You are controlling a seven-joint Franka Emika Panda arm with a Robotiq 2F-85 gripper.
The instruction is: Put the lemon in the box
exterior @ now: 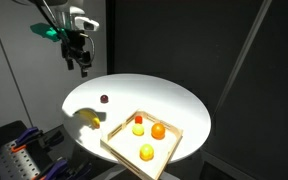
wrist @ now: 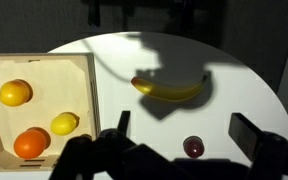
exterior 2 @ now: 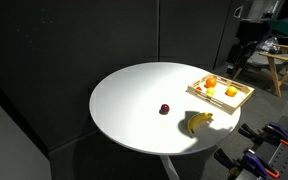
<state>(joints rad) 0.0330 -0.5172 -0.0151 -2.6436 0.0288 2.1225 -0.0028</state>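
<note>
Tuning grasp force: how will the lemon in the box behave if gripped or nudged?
The lemon looks roundish and smooth, likely rolls when nudged; the box rim should stop it. Small, so probably light. The orange sits close beside it, so a finger of the open gripper may bump that first.

The round white tabletop [exterior: 174,105] carries three things. In the wrist view a small dark red fruit [wrist: 193,147] shows between the fingers of the claw [exterior: 82,62], a banana [wrist: 171,86] lies beyond it, and the wooden box [wrist: 92,100] sits off to that view's left.
</note>
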